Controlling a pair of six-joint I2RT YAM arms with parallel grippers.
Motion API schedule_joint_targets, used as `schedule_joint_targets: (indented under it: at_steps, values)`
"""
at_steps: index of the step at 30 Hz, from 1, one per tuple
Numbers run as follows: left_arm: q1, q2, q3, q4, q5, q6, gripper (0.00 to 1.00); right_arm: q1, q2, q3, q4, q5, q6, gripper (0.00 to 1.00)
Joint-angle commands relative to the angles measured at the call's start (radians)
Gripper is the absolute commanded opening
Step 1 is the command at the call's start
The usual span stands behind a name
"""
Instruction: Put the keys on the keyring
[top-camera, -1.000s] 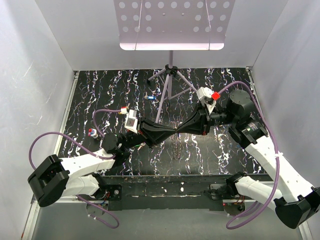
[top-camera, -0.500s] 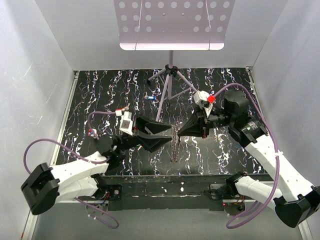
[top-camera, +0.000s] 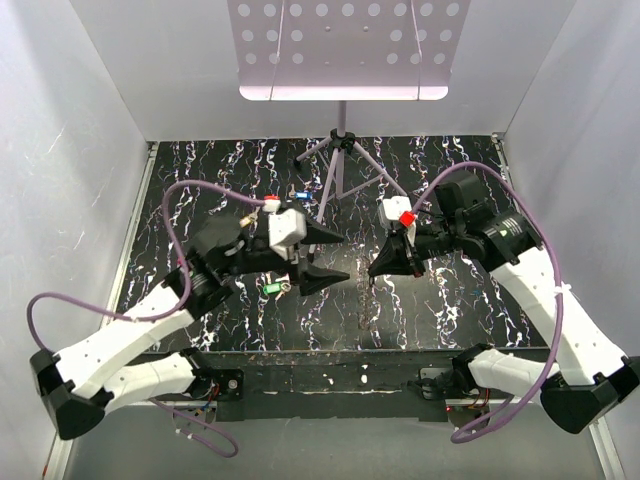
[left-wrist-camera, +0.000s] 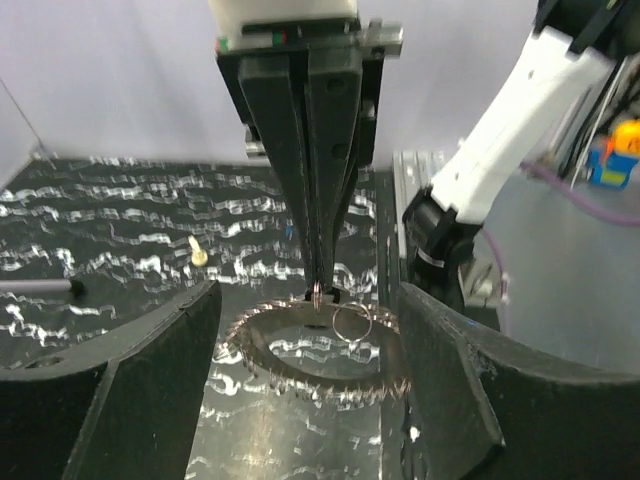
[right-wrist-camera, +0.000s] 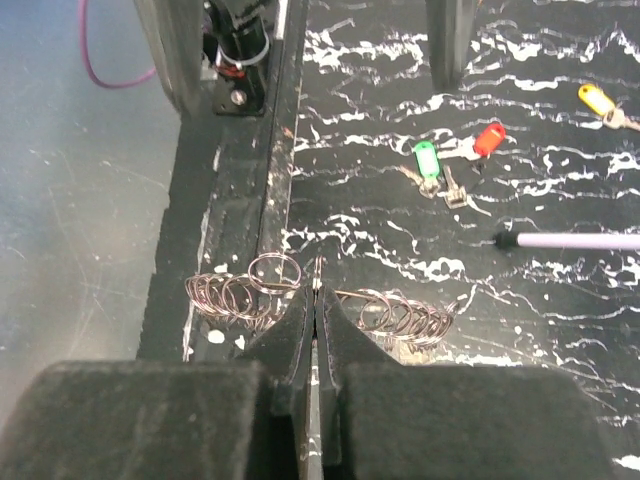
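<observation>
The keyring (left-wrist-camera: 300, 385), a toothed silvery ring strung with small wire rings (right-wrist-camera: 405, 315), hangs above the table. My right gripper (right-wrist-camera: 317, 290) is shut on its top edge, and its fingers (left-wrist-camera: 320, 180) come down onto that edge in the left wrist view. My left gripper (left-wrist-camera: 308, 300) is open, one finger on each side of the ring, touching nothing. In the top view the left gripper (top-camera: 345, 256) faces the right gripper (top-camera: 372, 275) across a small gap. A green key (right-wrist-camera: 428, 165), a red key (right-wrist-camera: 488, 140) and a yellow-tagged key (right-wrist-camera: 595, 97) lie on the table. The green key (top-camera: 268, 287) lies under the left arm.
A tripod stand (top-camera: 340, 160) carrying a perforated tray (top-camera: 345, 45) stands at the back centre; one leg (right-wrist-camera: 570, 241) reaches toward the keys. A blue key (top-camera: 303, 194) lies by its feet. White walls close in three sides. The black base rail (top-camera: 330, 370) runs along the near edge.
My left gripper has opened and let go of the keyring. The right gripper stays shut on the ring and has shifted slightly right.
</observation>
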Motion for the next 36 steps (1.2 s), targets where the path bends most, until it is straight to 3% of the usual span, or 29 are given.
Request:
schedule_joint_targets:
  at_steps: [1, 15, 36]
  values:
    - [0.005, 0.125, 0.116, -0.326, 0.099, 0.22, 0.68, 0.001, 0.044, 0.103, -0.192, 0.093, -0.171, 0.01]
    - [-0.028, 0.305, 0.216, -0.242, 0.186, 0.158, 0.5, 0.001, 0.05, 0.114, -0.196, 0.125, -0.145, 0.01]
    - [-0.07, 0.356, 0.221, -0.208, 0.169, 0.14, 0.2, 0.001, 0.055, 0.12, -0.189, 0.104, -0.108, 0.01]
